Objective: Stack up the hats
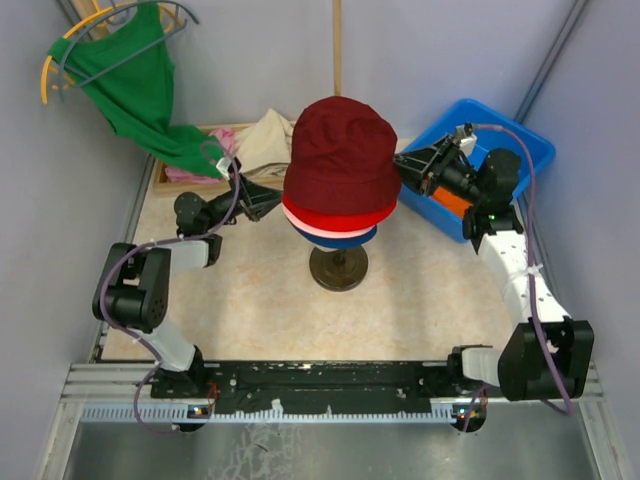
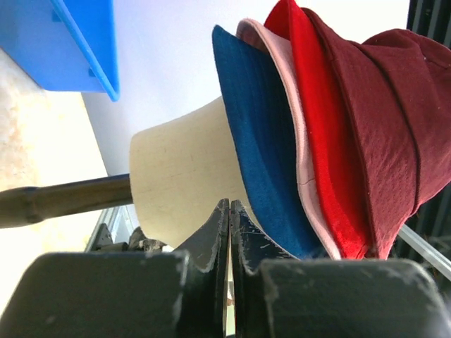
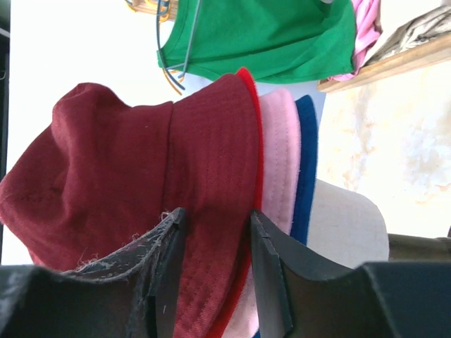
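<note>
Robotics lab test cell: plain partition walls (image 1: 420, 60) box in small desk (image 1: 250, 300); metal mounting rail (image 1: 330, 378) on the near side of both pincers; hat stand (image 1: 338, 268) between left pincer (image 1: 270, 200) and right pincer (image 1: 405, 165); blue bin (image 1: 530, 150) beside right pincer.

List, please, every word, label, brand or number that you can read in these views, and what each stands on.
None: no readable text shows on the stacked hats, the blue bin, the green garment or the stand.
</note>
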Controlling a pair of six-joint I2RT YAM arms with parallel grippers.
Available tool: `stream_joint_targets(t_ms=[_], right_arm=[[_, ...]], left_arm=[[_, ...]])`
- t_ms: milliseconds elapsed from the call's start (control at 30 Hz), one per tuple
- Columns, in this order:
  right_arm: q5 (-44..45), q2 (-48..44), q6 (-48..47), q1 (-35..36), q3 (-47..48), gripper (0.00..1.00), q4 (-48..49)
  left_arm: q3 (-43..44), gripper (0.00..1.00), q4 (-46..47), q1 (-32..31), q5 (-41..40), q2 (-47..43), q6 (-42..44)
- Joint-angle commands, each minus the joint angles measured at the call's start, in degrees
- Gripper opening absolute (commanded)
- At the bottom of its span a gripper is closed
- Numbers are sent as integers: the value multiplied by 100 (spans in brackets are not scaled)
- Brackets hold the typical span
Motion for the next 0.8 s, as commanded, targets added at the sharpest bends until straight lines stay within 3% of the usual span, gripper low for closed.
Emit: stream_joint_targets(t_ms=[0, 133, 433, 600, 767], right_arm=[[3, -35, -317, -48, 128, 45, -248], [84, -14, -528, -267, 112, 53, -475], [445, 585, -1923, -1124, 440, 58, -1559], [1763, 1537, -4436, -1085, 2054, 66, -3909], [3337, 2543, -5690, -975, 3235, 83, -4977]], left_arm=[[-60, 7, -609, 242, 31, -264, 808], [-18, 7, -1048, 398, 85, -256, 1268], [29, 7, -1460, 502, 139, -108, 1789], [326, 13, -2811, 542, 229, -234, 2820], [881, 18, -4500, 553, 85, -346, 4174]])
